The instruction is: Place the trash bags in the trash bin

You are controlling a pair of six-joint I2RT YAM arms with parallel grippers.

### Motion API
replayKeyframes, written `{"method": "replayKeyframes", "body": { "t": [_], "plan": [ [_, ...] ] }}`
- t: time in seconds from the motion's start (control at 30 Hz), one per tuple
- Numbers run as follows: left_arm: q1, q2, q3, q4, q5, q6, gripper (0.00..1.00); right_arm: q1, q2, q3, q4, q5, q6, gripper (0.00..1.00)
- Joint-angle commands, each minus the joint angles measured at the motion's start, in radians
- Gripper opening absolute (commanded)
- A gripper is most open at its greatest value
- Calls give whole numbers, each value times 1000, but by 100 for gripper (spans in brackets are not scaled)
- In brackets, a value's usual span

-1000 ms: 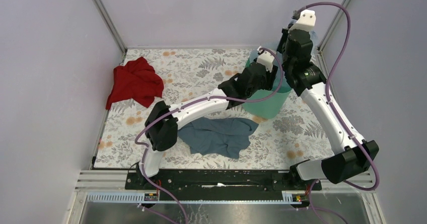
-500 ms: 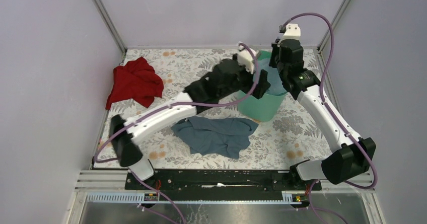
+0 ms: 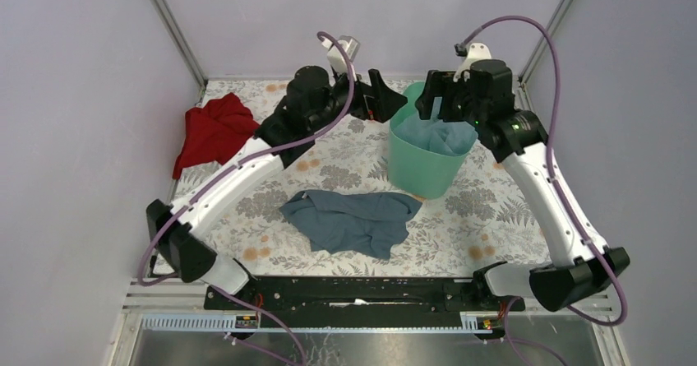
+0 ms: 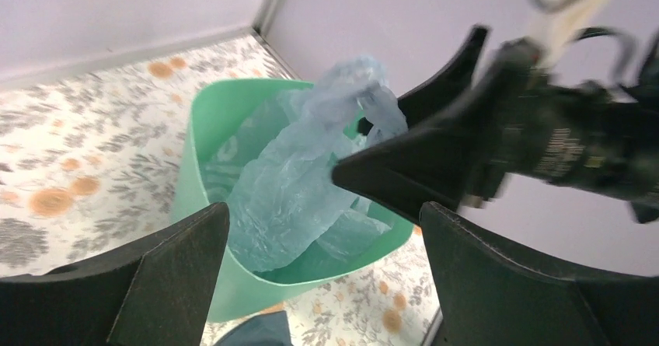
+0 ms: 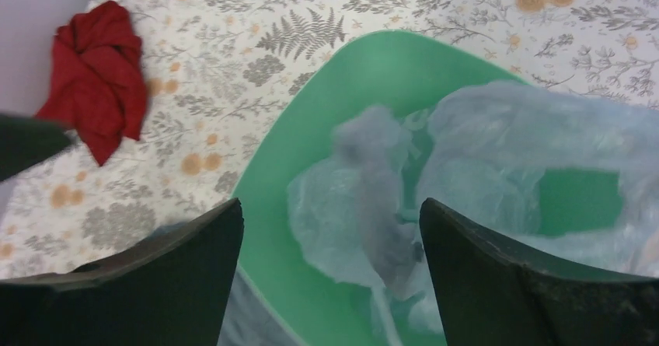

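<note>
From the top view, the trash bag (image 3: 436,136) is seen lying inside the trash bin (image 3: 415,173), which stands upright on the tabletop (image 3: 477,218) near the far right corner. The right claw (image 3: 433,103) is held just above the far rim. The left claw (image 3: 376,94) is placed just beside the bin on its left, apart from it. A grey-blue cloth (image 3: 353,222) and a red cloth (image 3: 218,132) are left on the tabletop and are not concerned.

In the left wrist view, the left claw is shown spread, with nothing between its fingers. The bin is ahead and lower. A crumpled peak of the film is raised above the rim, close to the spread fingers of the right claw. If it is touched by them cannot be told.

In the right wrist view, the right claw is spread wide and empty. The bag and the bin's opening are directly under it.

The step is judged to be the last one: the bag is in but not settled. The peak should next be pressed down gently, because the thin film may spring back and the light bin may be tipped.
</note>
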Motion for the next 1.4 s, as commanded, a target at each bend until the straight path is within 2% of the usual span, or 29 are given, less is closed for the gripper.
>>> {"method": "replayKeyframes", "body": {
  "t": [0.0, 0.13, 0.27, 0.4, 0.47, 0.53, 0.6, 0.63, 0.7, 0.73, 0.8, 0.87, 0.93, 1.07, 1.17, 1.37],
  "plan": [
    [15, 92, 62, 99, 206, -88, 98, -2, -118, 64, -120, -75, 42, 94],
    [15, 204, 188, 76, 288, -88, 98, -2, -200, 55, -133, -23, 29, 99],
    [14, 276, 248, 64, 273, -89, 96, -3, -227, 30, -122, 252, -18, 100],
    [13, 307, 270, 98, 309, -108, 92, -3, -251, -48, -10, 409, 58, 100],
    [1, 308, 266, 138, 310, -131, 92, -14, -245, -80, 63, 450, 47, 100],
    [-22, 300, 265, 122, 276, -117, 92, -39, -212, -66, 90, 392, -6, 99],
    [-42, 286, 258, 110, 237, -112, 92, -52, -185, -43, 97, 264, -24, 92],
    [-46, 280, 254, 110, 227, -120, 92, -52, -180, -42, 101, 250, -20, 86],
    [-58, 270, 250, 110, 195, -132, 88, -52, -179, -53, 111, 353, -17, 71],
    [-72, 264, 247, 110, 162, -137, 88, -56, -178, -59, 118, 433, -33, 71],
    [-107, 259, 245, 108, 48, -130, 88, -85, -167, -66, 162, 516, -95, 80],
    [-147, 270, 267, 104, -80, -118, 88, -152, -140, -54, 194, 413, -156, 92],
    [-176, 307, 322, 47, -179, -117, 88, -210, -99, -32, 203, 290, -198, 97],
    [-215, 368, 385, 32, -313, -106, 88, -326, -37, -26, 241, -13, -239, 98],
    [-235, 413, 431, 38, -361, -84, 85, -348, -31, -81, 289, -211, -269, 97],
    [-253, 486, 511, 16, -438, -41, 74, -423, -39, -156, 367, -390, -254, 95]
  ]
}}
